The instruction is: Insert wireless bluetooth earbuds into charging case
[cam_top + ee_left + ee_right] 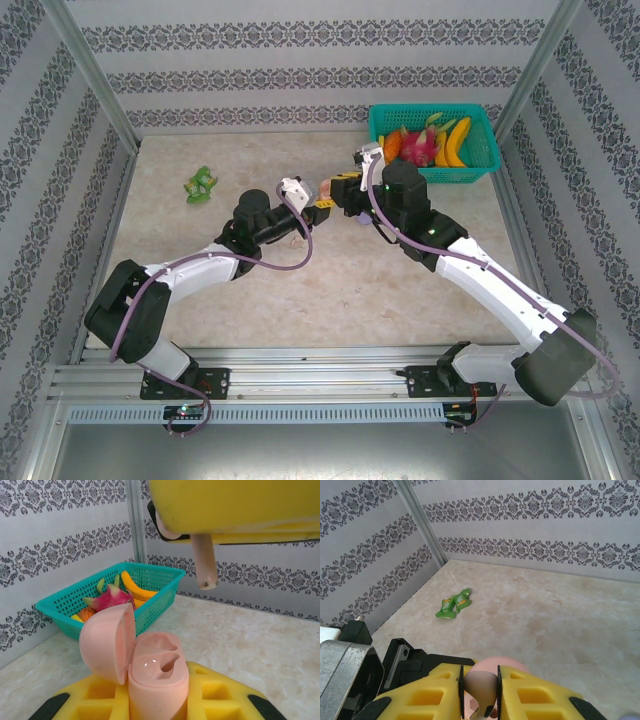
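Observation:
My left gripper [159, 692] is shut on a pink charging case [160, 672] and holds it upright. The case's lid [107, 642] hangs open to the left, and both wells show bare. Above the case and off to its right, my right gripper [200, 530] is shut on a pale pink-beige earbud [205, 562] with its stem pointing down, a gap above the case. In the right wrist view, the earbud [481, 682] sits pinched between the yellow fingers [430, 695], with the case's pink lid [512, 665] just beyond. From above, both grippers [318, 206] [345, 192] meet at mid-table.
A teal basket [480, 150] of toy fruit stands at the back right corner, close behind the right arm. A green packet [201, 184] lies at the back left. Patterned walls and metal posts [135, 525] enclose the table.

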